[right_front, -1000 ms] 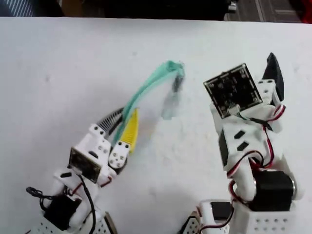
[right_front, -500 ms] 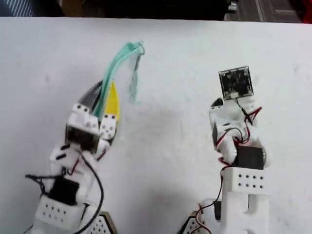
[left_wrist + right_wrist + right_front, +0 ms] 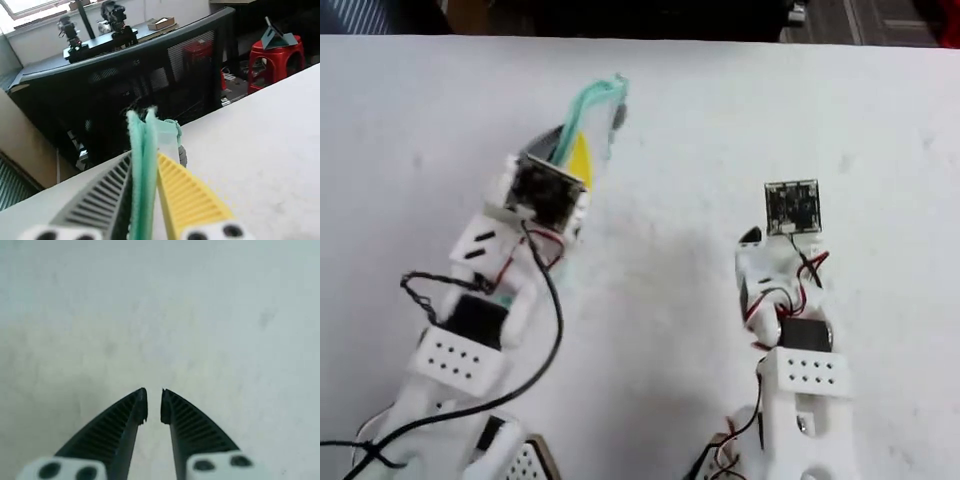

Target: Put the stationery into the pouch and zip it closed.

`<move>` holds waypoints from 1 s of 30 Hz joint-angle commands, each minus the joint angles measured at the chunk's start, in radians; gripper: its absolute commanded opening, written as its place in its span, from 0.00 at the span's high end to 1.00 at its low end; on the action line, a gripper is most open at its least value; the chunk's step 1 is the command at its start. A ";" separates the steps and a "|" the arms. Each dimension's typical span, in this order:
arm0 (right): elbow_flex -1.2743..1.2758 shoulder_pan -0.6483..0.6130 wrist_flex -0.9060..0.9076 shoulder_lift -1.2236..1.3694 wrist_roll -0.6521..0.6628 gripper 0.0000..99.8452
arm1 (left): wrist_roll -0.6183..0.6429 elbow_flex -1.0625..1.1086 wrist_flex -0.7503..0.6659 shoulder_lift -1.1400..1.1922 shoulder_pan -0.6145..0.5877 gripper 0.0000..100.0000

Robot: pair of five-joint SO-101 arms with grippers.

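A thin teal pouch (image 3: 588,101) sticks out edge-on from my left gripper (image 3: 568,140), which is shut on it left of centre, toward the back of the white table (image 3: 720,130). In the left wrist view the pouch (image 3: 140,134) is pinched between the grey finger and the yellow finger of my left gripper (image 3: 144,160), held above the table, with a grey zipper pull (image 3: 182,155) hanging beside it. My right arm (image 3: 785,290) is folded back near its base. My right gripper (image 3: 154,405) points down at bare table, its tips almost touching and nothing between them.
The table's far edge (image 3: 720,38) runs along the back. Past it stand a black mesh chair back (image 3: 150,75) and a red stool (image 3: 272,52).
My left arm carried the pouch forward toward the back of the table and stretched out. My right arm pulled back toward its base and its gripper tipped down.
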 commanded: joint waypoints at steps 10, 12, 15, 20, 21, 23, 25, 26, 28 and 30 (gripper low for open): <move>0.038 0.054 -0.059 -0.007 -0.009 0.95 | -0.018 0.041 -0.230 0.487 0.260 0.98; 0.037 0.088 -0.061 -0.007 -0.009 0.95 | -0.017 0.000 -0.229 0.565 0.277 0.98; 0.035 0.107 -0.061 -0.007 -0.009 0.95 | -0.008 -0.044 -0.227 0.647 0.282 0.94; 0.035 0.107 -0.061 -0.007 -0.009 0.95 | 0.068 -0.061 -0.192 0.676 0.289 0.88; 0.035 0.107 -0.061 -0.007 -0.009 0.95 | 0.069 -0.080 -0.166 0.676 0.305 0.88; 0.035 0.107 -0.061 -0.007 -0.009 0.95 | 0.069 -0.126 -0.092 0.682 0.335 0.88; 0.035 0.107 -0.061 -0.007 -0.009 0.95 | 0.072 -0.164 -0.017 0.684 0.378 0.88; 0.035 0.107 -0.061 -0.007 -0.009 0.95 | 0.075 -0.180 0.018 0.684 0.397 0.87; 0.035 0.107 -0.061 -0.007 -0.009 0.95 | 0.078 -0.204 0.092 0.677 0.424 0.86; 0.035 0.107 -0.061 -0.007 -0.009 0.95 | 0.094 -0.229 0.166 0.674 0.429 0.82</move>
